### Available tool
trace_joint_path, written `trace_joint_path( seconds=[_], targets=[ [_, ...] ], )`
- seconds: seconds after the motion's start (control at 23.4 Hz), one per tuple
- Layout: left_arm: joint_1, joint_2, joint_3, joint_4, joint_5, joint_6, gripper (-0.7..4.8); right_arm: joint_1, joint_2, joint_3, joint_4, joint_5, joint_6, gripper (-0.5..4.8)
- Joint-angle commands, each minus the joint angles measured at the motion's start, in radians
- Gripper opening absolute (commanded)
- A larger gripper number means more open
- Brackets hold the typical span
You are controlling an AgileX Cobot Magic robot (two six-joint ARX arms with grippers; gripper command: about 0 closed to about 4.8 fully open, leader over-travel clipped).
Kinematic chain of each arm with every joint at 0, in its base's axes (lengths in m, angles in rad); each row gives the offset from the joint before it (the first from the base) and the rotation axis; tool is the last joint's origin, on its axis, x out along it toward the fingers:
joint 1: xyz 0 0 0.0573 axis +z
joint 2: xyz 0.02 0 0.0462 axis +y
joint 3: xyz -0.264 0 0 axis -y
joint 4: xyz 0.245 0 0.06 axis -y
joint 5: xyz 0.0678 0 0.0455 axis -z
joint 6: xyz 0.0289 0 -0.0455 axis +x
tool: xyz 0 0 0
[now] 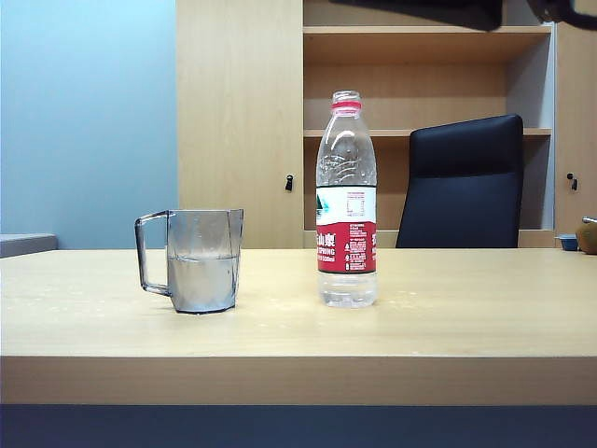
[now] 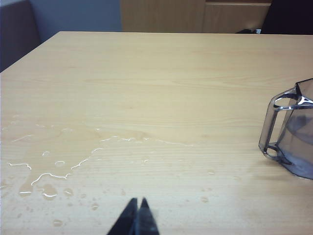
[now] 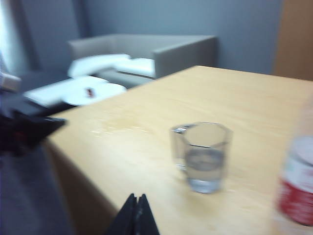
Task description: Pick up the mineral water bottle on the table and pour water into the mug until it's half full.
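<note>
We see the faceted grey mug point(image 1: 203, 261) beside the ribbed clear mineral water bottle point(image 1: 346, 201), left gripper point(image 2: 137, 204) and right gripper point(image 3: 136, 200) both pinched together above the wood-grain table point(image 1: 466, 308).

exterior: bright, even, sharp; soft shadows under mug point(image 1: 202, 261) and bottle point(image 1: 346, 201) | left wrist: sharp, pale glare on far desk point(image 2: 161, 83), spilled water point(image 2: 49, 176) glints | right wrist: motion-blurred throughout, bottle at edge most smeared, window glare in one corner

Office: desk point(image 1: 466, 317), black chair point(image 1: 462, 182), wooden shelving point(image 1: 420, 84), grey sofa point(image 3: 146, 51).
</note>
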Motion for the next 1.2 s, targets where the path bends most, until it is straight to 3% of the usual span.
trace_joint_path(
  seconds=[0.04,0.09,0.13,0.17,0.3,0.47,0.69,0.9,1.2],
  targets=[
    [0.0,0.001,0.003,0.006,0.003,0.003,-0.02,-0.084,-0.101,0.004,-0.142,0.032,-0.068,-0.01],
    [0.0,0.001,0.003,0.006,0.003,0.003,-0.02,-0.197,-0.184,0.004,-0.283,-0.09,-0.068,-0.01],
    [0.0,0.001,0.003,0.006,0.003,0.003,-0.02,-0.259,-0.227,0.003,-0.34,-0.151,-0.067,-0.01],
    [0.0,0.001,0.003,0.006,0.01,0.003,-0.02,-0.416,-0.336,0.003,-0.455,-0.265,-0.068,-0.01],
    [0.0,0.001,0.003,0.006,0.013,0.003,-0.02,-0.726,-0.571,0.002,-0.618,-0.346,-0.067,-0.01],
    [0.0,0.001,0.003,0.005,0.013,0.003,-0.02,-0.966,-0.743,-0.031,-0.627,-0.359,-0.07,-0.01],
    [0.0,0.001,0.003,0.006,0.014,0.003,-0.02,-1.085,-0.842,-0.135,-0.572,-0.363,-0.071,-0.01],
    [0.0,0.001,0.003,0.006,0.014,0.003,-0.02,-1.09,-0.841,-0.274,-0.552,-0.364,-0.068,-0.01],
    [0.0,0.001,0.003,0.006,0.014,0.003,-0.02,-1.093,-0.841,-0.284,-0.715,-0.37,-0.068,-0.01]
  ],
)
